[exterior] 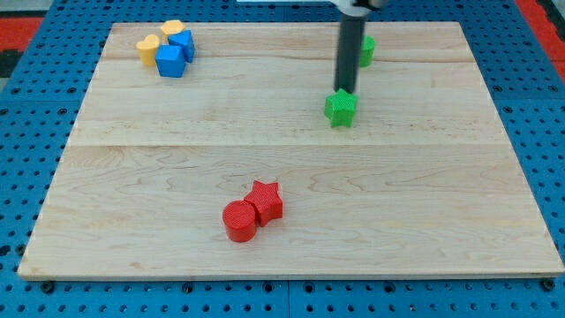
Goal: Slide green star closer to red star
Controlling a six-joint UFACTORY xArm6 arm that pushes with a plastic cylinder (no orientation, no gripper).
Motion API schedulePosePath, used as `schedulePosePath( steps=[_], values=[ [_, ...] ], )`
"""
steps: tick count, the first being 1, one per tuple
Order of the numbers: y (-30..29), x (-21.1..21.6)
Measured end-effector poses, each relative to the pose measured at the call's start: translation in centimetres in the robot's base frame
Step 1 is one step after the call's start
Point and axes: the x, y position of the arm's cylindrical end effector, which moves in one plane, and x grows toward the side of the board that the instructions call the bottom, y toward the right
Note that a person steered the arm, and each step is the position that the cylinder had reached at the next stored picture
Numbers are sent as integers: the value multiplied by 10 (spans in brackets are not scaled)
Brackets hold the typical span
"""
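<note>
The green star (340,108) lies on the wooden board right of centre, in the upper half. The red star (265,200) lies below and to the left of it, near the board's bottom middle, touching a red cylinder (239,221). My tip (346,91) is at the green star's top edge, touching it or nearly so. The rod rises straight up from there to the view's top.
A second green block (366,50) sits behind the rod near the board's top edge, partly hidden. At the top left is a cluster of two yellow blocks (148,48) and two blue blocks (170,61). A blue pegboard surrounds the board (441,221).
</note>
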Motion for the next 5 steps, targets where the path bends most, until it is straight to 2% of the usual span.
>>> schedulePosePath(
  steps=[3,4,5],
  values=[
    [-108,83],
    [-73,81],
    [-51,109]
  ],
)
